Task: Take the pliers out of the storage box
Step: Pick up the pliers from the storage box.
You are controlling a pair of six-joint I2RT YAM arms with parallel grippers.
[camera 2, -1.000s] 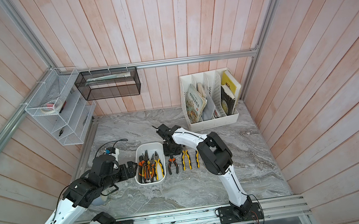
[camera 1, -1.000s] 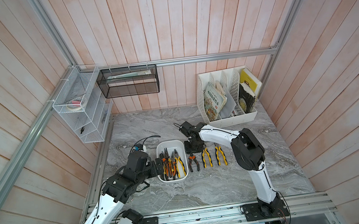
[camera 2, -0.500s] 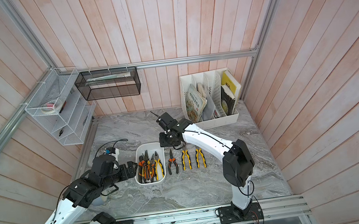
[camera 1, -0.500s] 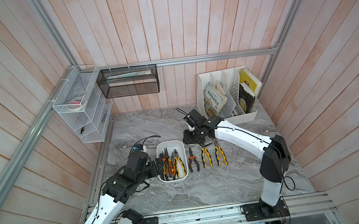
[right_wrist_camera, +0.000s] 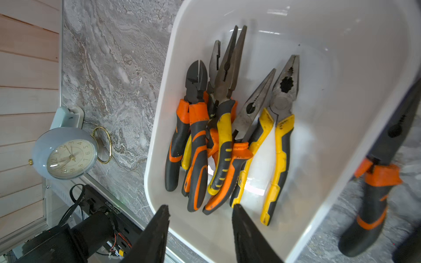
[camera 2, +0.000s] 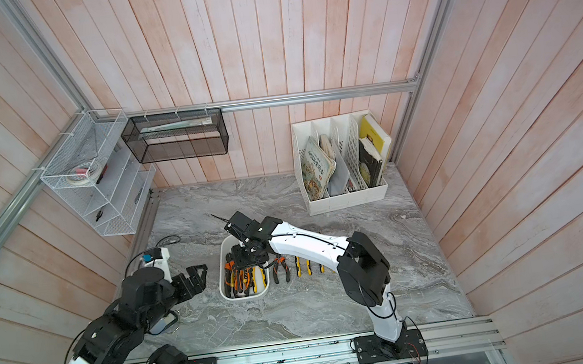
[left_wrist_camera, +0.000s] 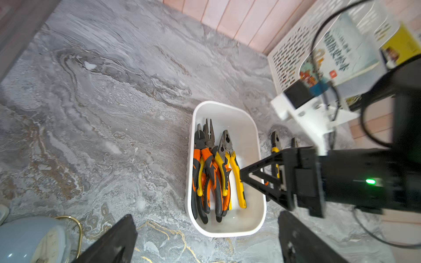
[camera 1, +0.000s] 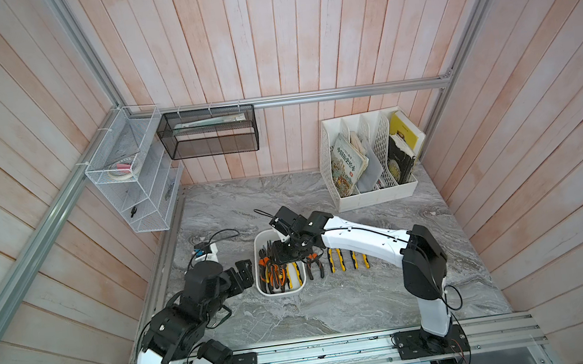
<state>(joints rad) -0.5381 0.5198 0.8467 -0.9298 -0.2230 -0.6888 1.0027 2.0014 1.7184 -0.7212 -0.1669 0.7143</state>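
**Near, 9 o'clock of the box:** left gripper (camera 1: pixel 245 276), jaws spread wide and empty, moving away from the box wall, well above the table. A pale blue alarm clock (right_wrist_camera: pixel 66 154) stands on the surface (camera 1: pixel 334 308) at about 8 o'clock.

**Centre:** storage box (camera 1: pixel 282 293), a white tub.
- Contents: at least five pliers (right_wrist_camera: pixel 227 127), lying lengthwise with noses toward 12 o'clock.
- They crowd the 9 o'clock side with handles overlapping.
- The yellow-handled combination pliers (right_wrist_camera: pixel 283 95) lie at the pile's open edge.

**Over the box:** right gripper (right_wrist_camera: pixel 200 207), jaws partly open with nothing between them, hovering above the pile.

**3 o'clock of the box:** three pairs already out, in a row on the surface. The orange-handled pliers (camera 1: pixel 314 265) sit just beside the box, with two yellow-handled pliers (camera 1: pixel 336 260) beyond.

**Far:** file holder (camera 1: pixel 377 197) with books at 1 o'clock, and a wire-mesh rack (camera 1: pixel 127 194) on the wall at 10 o'clock.

**Step in hand (judged):** reaching in for the next pair, with roughly a third of the job done.

**Next move (judged):**
- Lower the right gripper and straddle one pair only. The combination pliers look least tangled.
- Close, lift clear of the wall, and extend the row.
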